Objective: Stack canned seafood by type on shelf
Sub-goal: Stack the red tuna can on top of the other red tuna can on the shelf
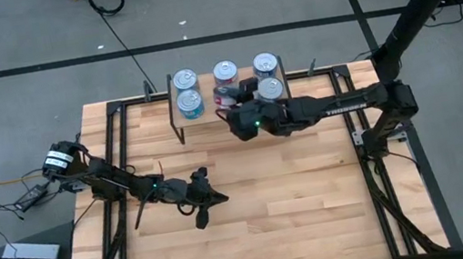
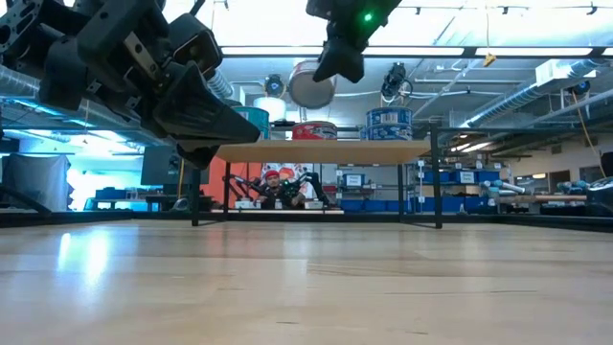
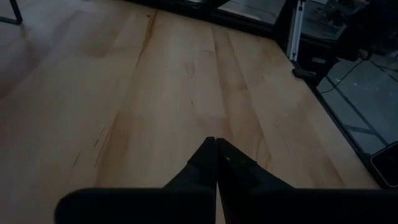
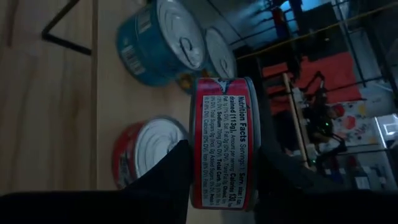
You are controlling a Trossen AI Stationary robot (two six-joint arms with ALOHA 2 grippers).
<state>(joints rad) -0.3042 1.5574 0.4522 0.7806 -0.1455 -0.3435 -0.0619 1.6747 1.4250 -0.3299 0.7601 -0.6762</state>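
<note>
right claw (image 4: 221,180): clamped on a red-label tin (image 4: 222,142), gripped across its flat faces so the tin sits on edge between my fingers, not flat.
position: I'm holding it above the shelf (image 1: 211,114), over the middle column. In the low view the tin (image 2: 311,84) hangs tilted, clear of the plank (image 2: 326,151), silver face showing.
target: a red tin (image 4: 146,152) sits flat on the plank just below and beside the claw; that's my stack base.
neighbours: blue tins (image 4: 163,42) beyond the claw on one side, dark-blue stack (image 2: 388,123) on the other. Close quarters both ways.
how I'd do it: roll the wrist until the held tin is flat, centre it over the red one, descend slowly, let go only once rim meets lid. Releasing it tilted would likely make it roll off the plank.
risk: fingers clipping the blue tins on the way down.
left claw (image 3: 216,163): fingers together, empty, parked low over bare table (image 3: 155,93), well apart from the shelf.
</note>
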